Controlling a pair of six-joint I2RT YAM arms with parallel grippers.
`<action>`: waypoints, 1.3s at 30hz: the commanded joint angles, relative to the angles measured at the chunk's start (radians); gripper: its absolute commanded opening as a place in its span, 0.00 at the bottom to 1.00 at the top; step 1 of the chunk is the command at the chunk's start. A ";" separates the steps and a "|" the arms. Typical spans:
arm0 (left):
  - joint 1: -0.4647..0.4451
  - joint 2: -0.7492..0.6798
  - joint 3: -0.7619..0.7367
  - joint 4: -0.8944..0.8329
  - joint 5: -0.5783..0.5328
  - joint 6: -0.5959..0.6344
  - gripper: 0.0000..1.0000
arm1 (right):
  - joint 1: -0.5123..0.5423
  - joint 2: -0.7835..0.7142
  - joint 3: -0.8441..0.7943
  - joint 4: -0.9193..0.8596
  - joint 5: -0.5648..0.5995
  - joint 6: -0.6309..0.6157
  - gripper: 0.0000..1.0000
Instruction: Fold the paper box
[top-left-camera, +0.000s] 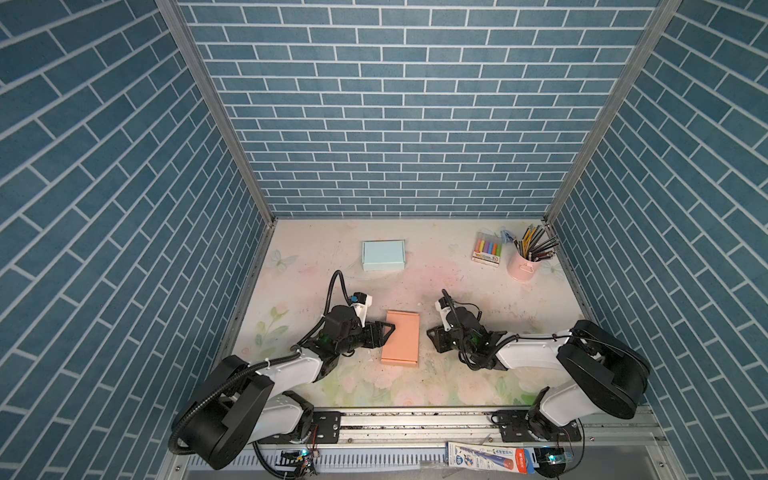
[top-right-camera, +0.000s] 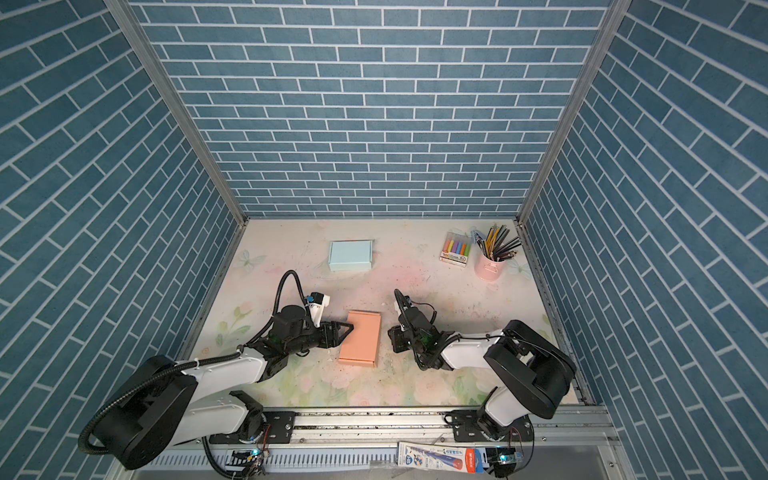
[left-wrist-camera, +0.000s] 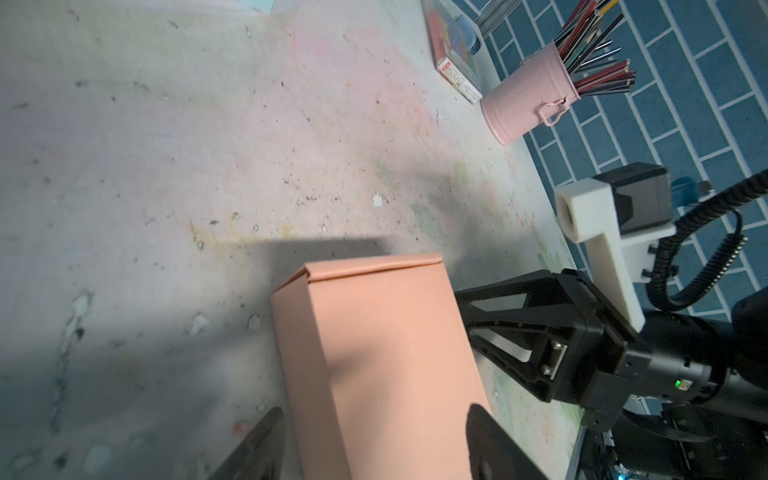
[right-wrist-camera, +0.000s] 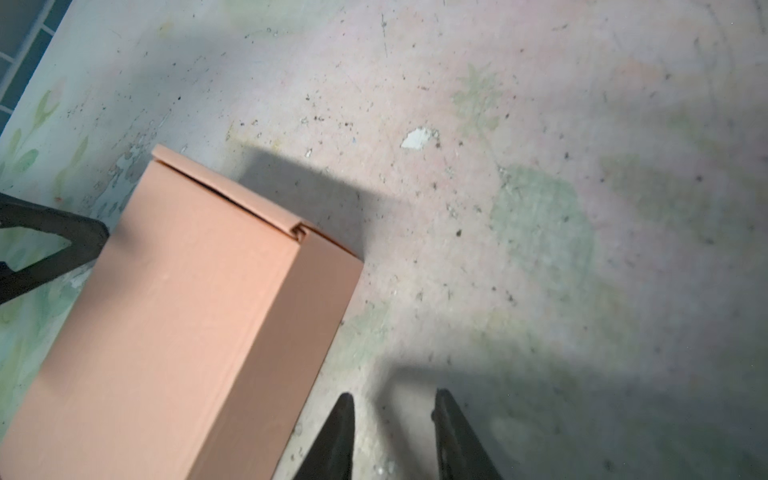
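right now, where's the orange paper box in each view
In a top view: orange paper box in the lower middle of the frame.
In a top view: same spot, slightly further left.
Left wrist view: close up, between the fingers of the left gripper.
Right wrist view: close up, beside the right gripper.
Shared landmark: its tucked lid seam, at the end facing the back wall.
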 joint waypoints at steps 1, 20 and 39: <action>-0.026 -0.048 -0.037 -0.033 -0.012 -0.023 0.70 | 0.040 -0.013 -0.030 -0.096 0.019 0.057 0.35; -0.113 -0.091 -0.095 0.014 -0.031 -0.067 0.67 | 0.146 0.053 0.037 -0.158 0.082 0.100 0.34; -0.179 0.015 -0.070 0.119 -0.049 -0.095 0.63 | 0.191 0.091 0.111 -0.145 0.087 0.087 0.35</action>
